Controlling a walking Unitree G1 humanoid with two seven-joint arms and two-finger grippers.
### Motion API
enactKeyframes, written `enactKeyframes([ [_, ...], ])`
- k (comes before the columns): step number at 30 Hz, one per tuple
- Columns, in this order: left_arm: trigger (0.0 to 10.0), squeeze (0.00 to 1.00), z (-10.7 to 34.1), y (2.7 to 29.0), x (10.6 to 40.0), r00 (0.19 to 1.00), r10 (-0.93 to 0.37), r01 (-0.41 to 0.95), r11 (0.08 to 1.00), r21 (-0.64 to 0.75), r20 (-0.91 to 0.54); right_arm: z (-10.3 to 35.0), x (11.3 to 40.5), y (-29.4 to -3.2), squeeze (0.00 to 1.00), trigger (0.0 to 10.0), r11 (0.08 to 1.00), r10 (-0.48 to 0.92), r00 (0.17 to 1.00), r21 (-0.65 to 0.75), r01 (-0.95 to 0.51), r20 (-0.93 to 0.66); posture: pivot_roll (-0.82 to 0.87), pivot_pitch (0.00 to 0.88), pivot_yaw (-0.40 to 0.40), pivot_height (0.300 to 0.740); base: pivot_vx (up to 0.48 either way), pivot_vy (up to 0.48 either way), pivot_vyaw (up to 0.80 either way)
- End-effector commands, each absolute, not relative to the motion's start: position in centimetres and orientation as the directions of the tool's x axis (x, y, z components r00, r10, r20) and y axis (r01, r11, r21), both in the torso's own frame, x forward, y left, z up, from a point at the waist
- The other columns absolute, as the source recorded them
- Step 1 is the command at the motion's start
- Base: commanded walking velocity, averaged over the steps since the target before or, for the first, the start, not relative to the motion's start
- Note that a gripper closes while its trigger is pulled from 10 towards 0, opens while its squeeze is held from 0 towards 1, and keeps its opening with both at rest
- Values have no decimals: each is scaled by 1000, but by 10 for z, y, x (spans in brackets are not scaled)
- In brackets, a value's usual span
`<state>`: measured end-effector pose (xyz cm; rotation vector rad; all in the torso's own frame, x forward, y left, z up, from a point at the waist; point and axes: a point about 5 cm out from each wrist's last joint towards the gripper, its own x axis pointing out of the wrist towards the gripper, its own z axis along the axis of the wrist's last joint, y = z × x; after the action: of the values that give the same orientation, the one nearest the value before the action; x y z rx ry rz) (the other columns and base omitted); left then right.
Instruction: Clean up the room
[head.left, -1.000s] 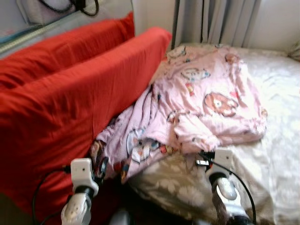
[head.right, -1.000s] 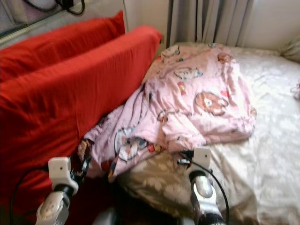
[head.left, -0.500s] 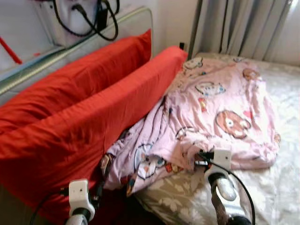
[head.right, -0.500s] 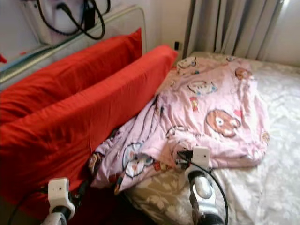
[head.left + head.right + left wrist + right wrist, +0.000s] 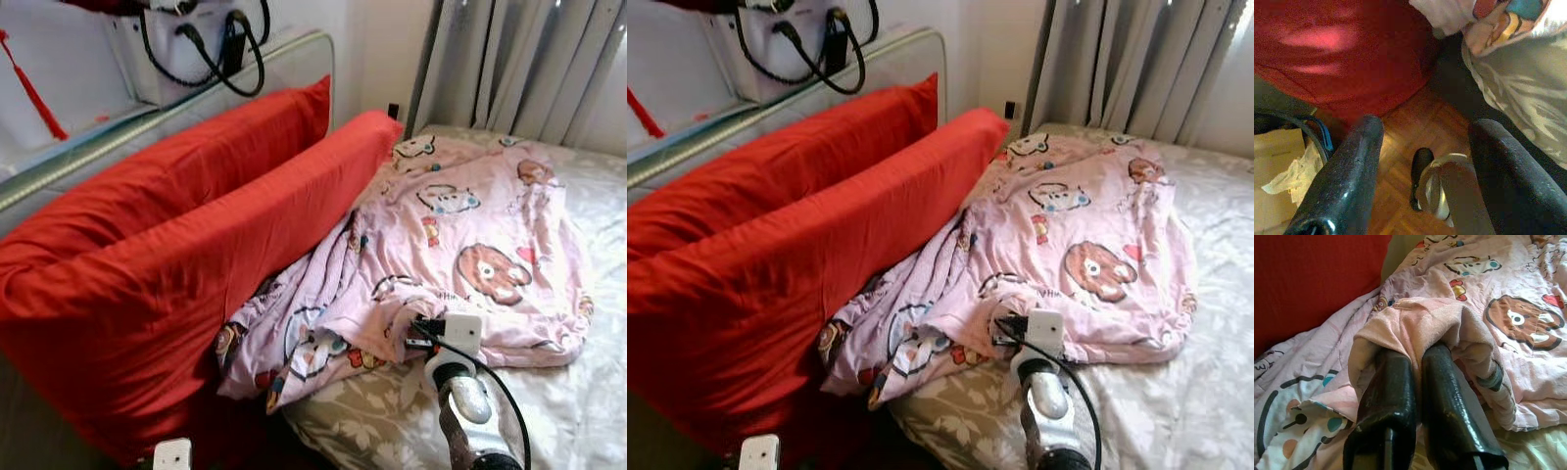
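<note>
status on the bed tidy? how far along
Done: nothing visibly finished; the pink cartoon blanket lies crumpled on the bed against the red pillows.
In hand: the right gripper is shut on a fold of the blanket's near edge. The left gripper hangs open over the wooden floor, holding nothing.
Left: spreading or folding the blanket.

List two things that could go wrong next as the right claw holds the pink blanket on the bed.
1. The right claw pinches only a small fold at the blanket's edge, so the cloth may slip out when pulled.
2. Part of the blanket lies tucked against the red cushion; a pull could drag the cushion over or snag the cloth.
</note>
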<state>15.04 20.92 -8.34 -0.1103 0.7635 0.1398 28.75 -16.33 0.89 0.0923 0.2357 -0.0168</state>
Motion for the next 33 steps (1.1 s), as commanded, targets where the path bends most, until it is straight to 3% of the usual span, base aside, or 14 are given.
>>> enactKeyframes([
  [1,10000,0,-86,212,147,685,95,-168,985,-31,-722,7,285,-162,0,10000,996,-4,972,83,25,-236,73,0,42,740,0,0,0],
  [8,10000,0,-93,208,137,634,66,-87,996,14,-770,6,284,-163,0,10000,996,-7,970,80,27,-244,75,0,40,740,0,0,0],
  [33,10000,0,-98,213,129,573,74,-112,994,11,-816,14,295,-162,0,10000,997,-20,972,74,39,-236,75,0,45,740,0,0,0],
])
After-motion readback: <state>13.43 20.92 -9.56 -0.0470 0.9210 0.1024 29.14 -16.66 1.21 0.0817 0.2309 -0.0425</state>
